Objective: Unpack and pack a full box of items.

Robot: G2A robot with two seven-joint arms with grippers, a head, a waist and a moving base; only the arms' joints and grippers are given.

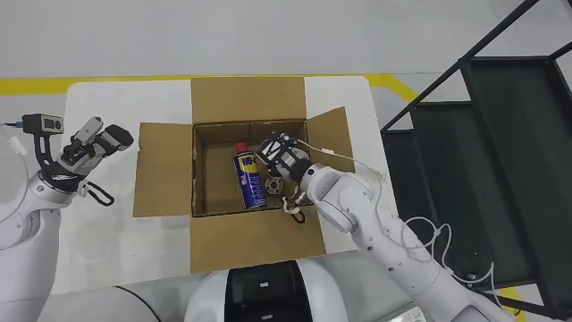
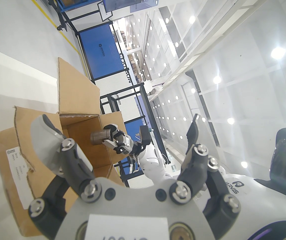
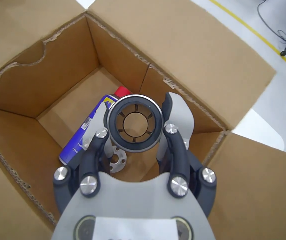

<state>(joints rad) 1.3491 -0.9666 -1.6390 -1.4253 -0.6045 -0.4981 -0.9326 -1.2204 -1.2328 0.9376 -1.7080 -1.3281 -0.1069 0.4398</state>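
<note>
An open cardboard box (image 1: 164, 168) stands mid-table with its flaps spread. Inside lie a blue spray can with a red cap (image 1: 249, 175) and a metal flange (image 1: 274, 183). My right gripper (image 1: 279, 150) hangs over the box's right side, shut on a dark cylindrical sleeve (image 3: 135, 125) with a metal-rimmed open end; the can (image 3: 88, 128) and flange (image 3: 118, 159) lie below it. The left wrist view catches the sleeve (image 2: 100, 137) from the side, above the box (image 2: 83, 126). My left gripper (image 1: 89, 143) sits open and empty, left of the box.
The white table (image 1: 107, 233) has bare room left of the box and a narrow strip on its right. A dark metal stair frame (image 1: 483, 143) stands to the right of the table. A yellow floor line (image 1: 89, 81) runs behind.
</note>
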